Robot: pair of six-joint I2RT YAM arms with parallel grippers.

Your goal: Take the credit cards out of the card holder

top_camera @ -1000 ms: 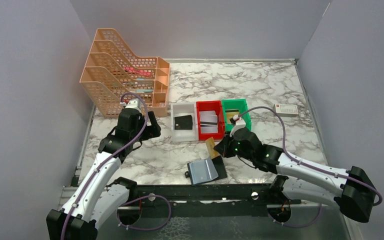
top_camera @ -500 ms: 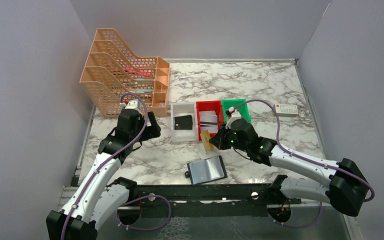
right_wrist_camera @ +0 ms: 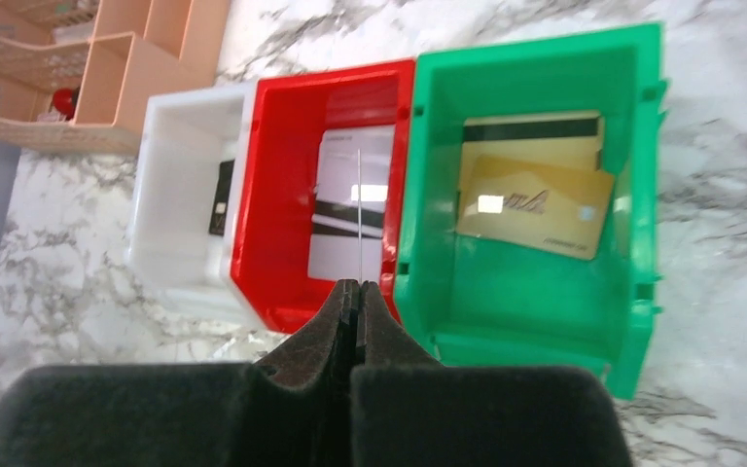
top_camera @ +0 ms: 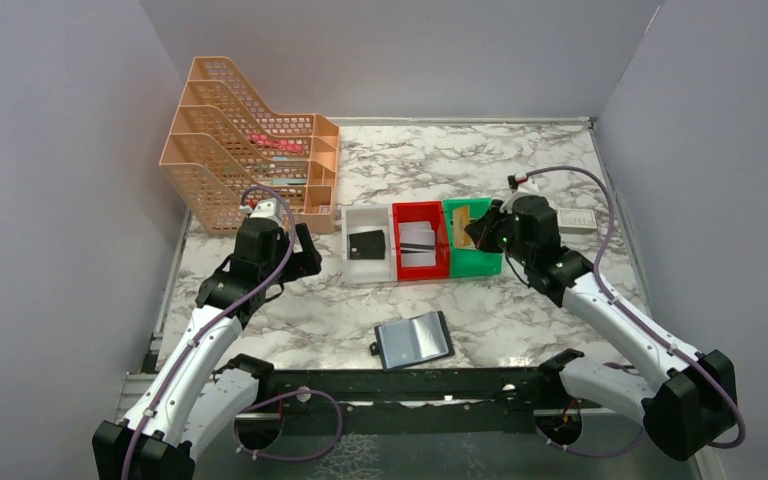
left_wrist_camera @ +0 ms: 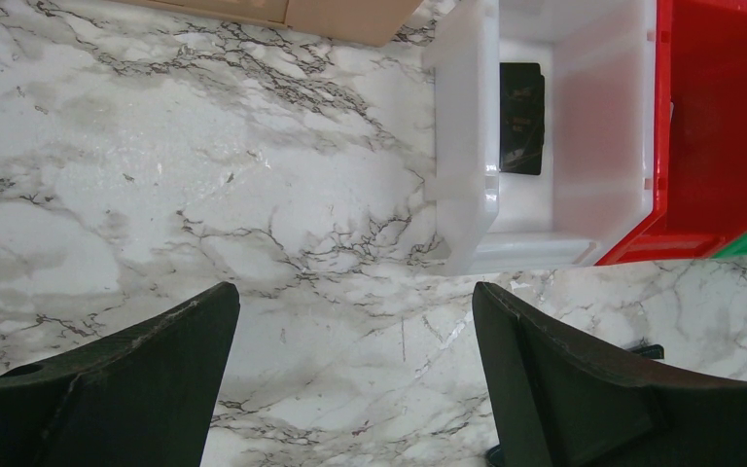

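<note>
The card holder [top_camera: 415,340] lies open on the marble near the front edge, its blue-grey inner face up. My right gripper [top_camera: 480,232] is shut on a tan-gold credit card [top_camera: 470,233] and holds it above the green bin [top_camera: 487,262]. In the right wrist view this card [right_wrist_camera: 360,214] shows edge-on as a thin line running out from my shut gripper [right_wrist_camera: 360,285]. Two tan-gold cards [right_wrist_camera: 535,204] lie in the green bin [right_wrist_camera: 545,311]. My left gripper [left_wrist_camera: 355,321] is open and empty over bare marble, left of the white bin [left_wrist_camera: 467,146].
The red bin [right_wrist_camera: 282,224] holds white cards with black stripes [right_wrist_camera: 345,233]. The white bin holds a black card [left_wrist_camera: 522,118]. A peach file rack [top_camera: 250,140] stands at the back left. A white box with a red mark [top_camera: 572,219] lies at the right.
My right gripper has carried the tan-gold card from beside the card holder up and to the right, to above the green bin. The left arm has not moved.
</note>
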